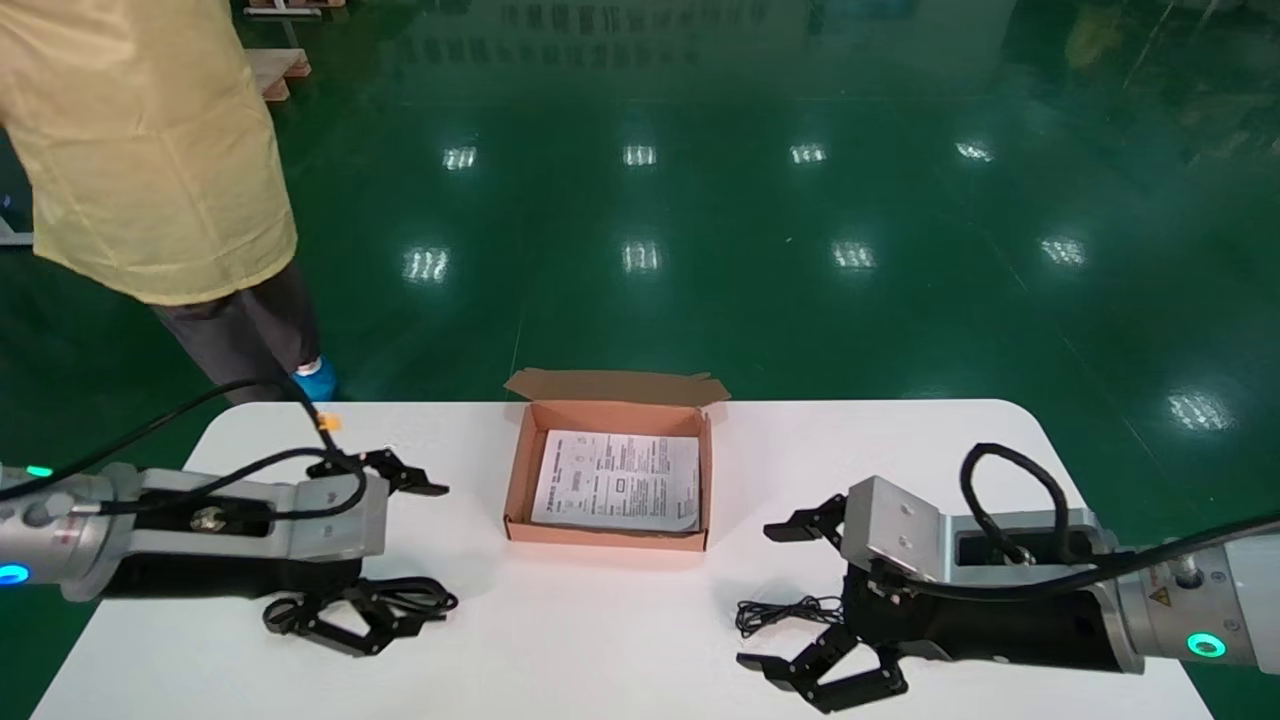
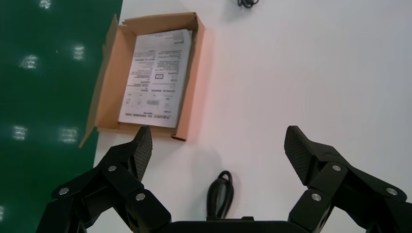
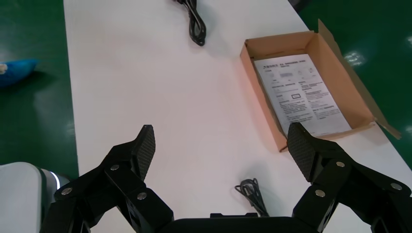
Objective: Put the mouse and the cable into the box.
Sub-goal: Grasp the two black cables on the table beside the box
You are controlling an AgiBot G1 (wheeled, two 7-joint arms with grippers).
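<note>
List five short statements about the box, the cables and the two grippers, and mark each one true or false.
1. The box holds a printed sheet. True.
2. The left gripper is shut on a cable. False: it is open, and the thick black cable lies on the table below it.
3. The thin cable lies on the table outside the box, by the open right gripper. True.
4. The box is closed. False: its flap stands open at the far side.
5. One cable is already in the box. False: only the sheet shows inside.
</note>
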